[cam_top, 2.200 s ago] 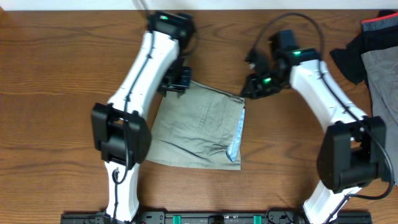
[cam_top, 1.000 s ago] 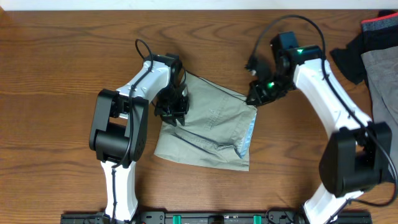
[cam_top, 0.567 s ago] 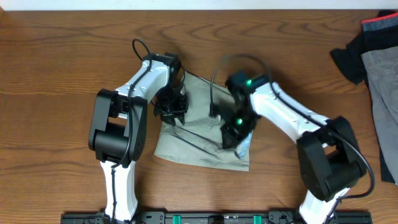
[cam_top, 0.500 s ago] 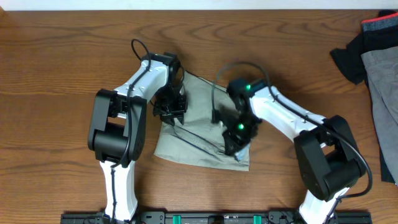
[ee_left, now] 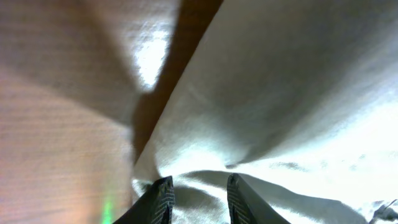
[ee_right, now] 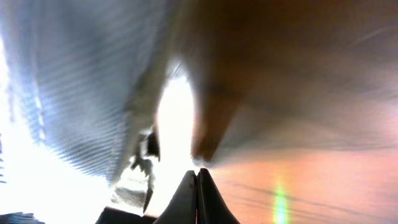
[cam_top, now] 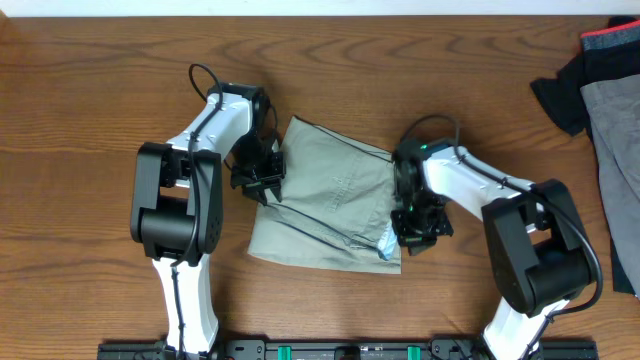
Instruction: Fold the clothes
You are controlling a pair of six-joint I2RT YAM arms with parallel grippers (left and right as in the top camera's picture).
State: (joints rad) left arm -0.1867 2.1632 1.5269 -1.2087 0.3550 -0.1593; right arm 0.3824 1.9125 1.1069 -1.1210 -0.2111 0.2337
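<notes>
The khaki-beige shorts (cam_top: 325, 200) lie folded and slightly rotated on the wooden table, with a strip of pale blue waistband lining (cam_top: 388, 240) at their lower right corner. My left gripper (cam_top: 262, 180) is at the shorts' left edge. In the left wrist view it (ee_left: 198, 196) is open, with wrinkled cloth (ee_left: 280, 112) under and between the fingers. My right gripper (cam_top: 413, 225) is at the shorts' right edge beside the blue lining. In the right wrist view it (ee_right: 198, 186) is shut, its tips touching, with the cloth edge (ee_right: 93, 93) just to its left.
A black garment with red trim (cam_top: 585, 60) and a grey garment (cam_top: 615, 125) lie at the table's far right edge. Bare wood (cam_top: 90, 120) surrounds the shorts. The arm bases stand at the near edge.
My right arm swung from the shorts' top right corner across the cloth to their lower right edge. My left gripper shifted left to the left edge. The shorts rotated a little.
</notes>
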